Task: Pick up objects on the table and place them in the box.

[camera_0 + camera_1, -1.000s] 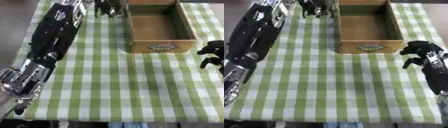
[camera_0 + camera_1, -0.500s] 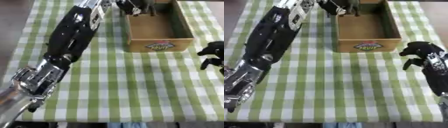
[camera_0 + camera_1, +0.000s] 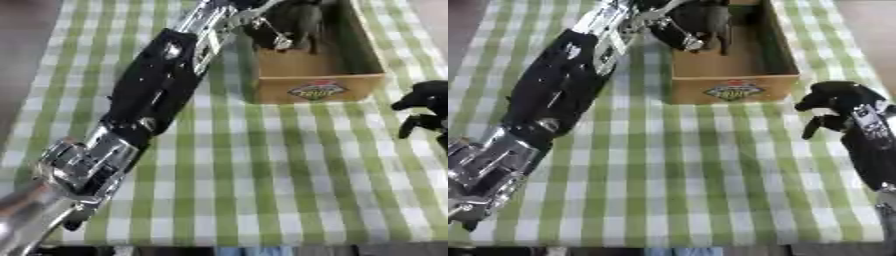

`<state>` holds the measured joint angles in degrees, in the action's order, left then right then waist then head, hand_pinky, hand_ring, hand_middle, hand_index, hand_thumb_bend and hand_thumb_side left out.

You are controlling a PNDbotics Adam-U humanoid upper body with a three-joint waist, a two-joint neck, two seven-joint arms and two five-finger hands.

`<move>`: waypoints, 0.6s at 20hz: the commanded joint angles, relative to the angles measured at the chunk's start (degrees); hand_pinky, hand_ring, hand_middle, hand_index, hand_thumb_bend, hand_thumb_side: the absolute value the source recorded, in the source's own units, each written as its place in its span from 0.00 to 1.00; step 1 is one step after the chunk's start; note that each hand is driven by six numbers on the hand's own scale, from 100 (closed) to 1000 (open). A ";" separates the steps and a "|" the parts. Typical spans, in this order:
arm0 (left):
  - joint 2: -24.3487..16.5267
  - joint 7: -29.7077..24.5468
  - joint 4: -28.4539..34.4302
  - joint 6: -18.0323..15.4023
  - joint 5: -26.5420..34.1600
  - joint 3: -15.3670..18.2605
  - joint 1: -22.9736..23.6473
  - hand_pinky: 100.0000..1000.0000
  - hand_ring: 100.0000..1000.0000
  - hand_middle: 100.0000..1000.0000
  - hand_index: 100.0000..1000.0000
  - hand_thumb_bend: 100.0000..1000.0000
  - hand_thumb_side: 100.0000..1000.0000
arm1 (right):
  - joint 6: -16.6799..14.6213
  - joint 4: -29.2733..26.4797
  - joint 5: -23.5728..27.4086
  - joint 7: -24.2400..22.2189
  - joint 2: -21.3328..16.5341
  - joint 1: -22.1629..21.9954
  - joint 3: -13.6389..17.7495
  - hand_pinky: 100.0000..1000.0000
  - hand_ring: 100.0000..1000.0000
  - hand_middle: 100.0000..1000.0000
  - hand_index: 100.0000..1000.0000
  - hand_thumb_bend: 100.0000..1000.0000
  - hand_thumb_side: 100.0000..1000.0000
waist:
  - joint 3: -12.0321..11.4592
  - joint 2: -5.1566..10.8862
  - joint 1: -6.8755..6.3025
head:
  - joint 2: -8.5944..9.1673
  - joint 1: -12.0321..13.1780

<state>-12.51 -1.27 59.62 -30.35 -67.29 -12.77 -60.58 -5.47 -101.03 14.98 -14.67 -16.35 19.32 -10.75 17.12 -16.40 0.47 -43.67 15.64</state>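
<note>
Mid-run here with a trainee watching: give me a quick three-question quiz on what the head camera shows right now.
1. True or false: the left hand is over the cardboard box.
2. Which side of the box is the right hand on? A) robot's right B) robot's left C) inside it
3. Fill in: the table is covered by a green and white ____ cloth.

Key: 1 true; 2 A; 3 checked. Whether the left hand holds anything cannot be told.

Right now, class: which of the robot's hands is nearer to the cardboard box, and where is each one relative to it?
Left. The left hand reaches over the cardboard box, above its open top. The right hand hovers over the checked cloth beside the box's near right corner, apart from it.
</note>
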 commanded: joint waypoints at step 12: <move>-0.94 -4.77 1.40 -2.81 -3.46 1.41 -1.98 0.51 0.30 0.27 0.50 0.22 0.00 | 0.01 -0.35 0.08 -0.29 -0.47 0.94 0.13 0.33 0.64 0.56 0.71 0.00 0.71 | 0.38 0.94 -0.07 | 0.40 0.38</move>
<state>-12.16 -5.83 60.00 -33.38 -69.78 -11.39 -61.35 -5.36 -100.91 14.99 -14.93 -16.30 19.65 -10.99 17.54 -16.38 0.29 -43.67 16.03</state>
